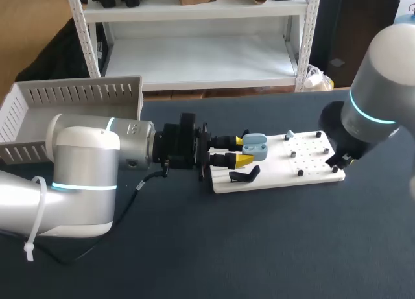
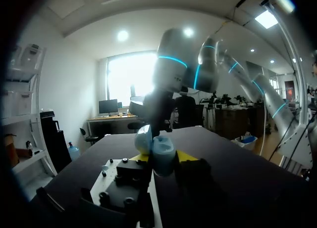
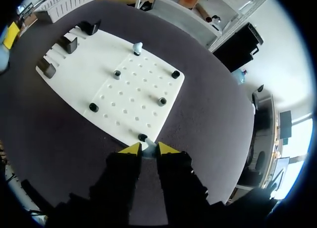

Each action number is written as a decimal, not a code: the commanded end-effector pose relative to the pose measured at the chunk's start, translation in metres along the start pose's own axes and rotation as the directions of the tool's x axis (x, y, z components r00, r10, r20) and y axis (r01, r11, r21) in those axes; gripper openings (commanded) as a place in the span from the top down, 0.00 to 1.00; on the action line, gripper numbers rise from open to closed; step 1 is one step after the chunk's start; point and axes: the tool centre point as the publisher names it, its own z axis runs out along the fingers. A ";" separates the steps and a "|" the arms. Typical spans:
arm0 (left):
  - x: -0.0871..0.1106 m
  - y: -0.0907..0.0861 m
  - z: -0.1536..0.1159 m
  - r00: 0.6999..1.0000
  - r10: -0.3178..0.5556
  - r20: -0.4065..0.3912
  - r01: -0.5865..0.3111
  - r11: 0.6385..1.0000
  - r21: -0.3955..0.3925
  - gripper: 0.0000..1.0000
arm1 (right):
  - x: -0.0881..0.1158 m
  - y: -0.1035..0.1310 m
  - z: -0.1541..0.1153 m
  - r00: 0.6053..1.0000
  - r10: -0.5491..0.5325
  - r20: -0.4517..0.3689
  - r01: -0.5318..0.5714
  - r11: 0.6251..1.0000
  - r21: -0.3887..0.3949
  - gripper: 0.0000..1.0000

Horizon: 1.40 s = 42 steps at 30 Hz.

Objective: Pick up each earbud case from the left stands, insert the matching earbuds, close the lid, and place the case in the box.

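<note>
Left pincer (image 1: 244,151) grasps the pale-blue plastic earbud case (image 1: 254,144); right pincer (image 3: 148,149) is clenched on a small pale earbud (image 3: 148,147) at the white perforated board's (image 3: 133,89) edge.

On the head view's right side, the right gripper (image 3: 144,149) pinches a small pale earbud (image 3: 147,146) at the white pegboard's (image 3: 106,97) edge, beside a black peg (image 3: 142,137)

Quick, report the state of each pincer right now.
Left pincer: closed on the light blue earbud case.
Right pincer: closed on a small pale earbud, it seems.
</note>
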 end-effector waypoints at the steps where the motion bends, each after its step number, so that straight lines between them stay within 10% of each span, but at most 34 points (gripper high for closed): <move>1: 0.001 0.000 0.000 1.000 0.002 0.004 -0.002 1.000 0.001 1.00 | 0.008 -0.001 -0.033 1.000 0.001 0.017 -0.001 1.000 0.013 1.00; 21: 0.001 0.000 0.000 1.000 0.002 0.004 -0.002 1.000 0.001 1.00 | -0.017 0.100 -0.160 0.992 -0.088 0.093 0.083 0.995 0.056 1.00; 42: 0.001 0.000 0.000 1.000 0.002 0.004 -0.002 1.000 0.001 1.00 | -0.022 0.147 -0.180 0.998 -0.057 0.041 0.053 0.996 0.078 1.00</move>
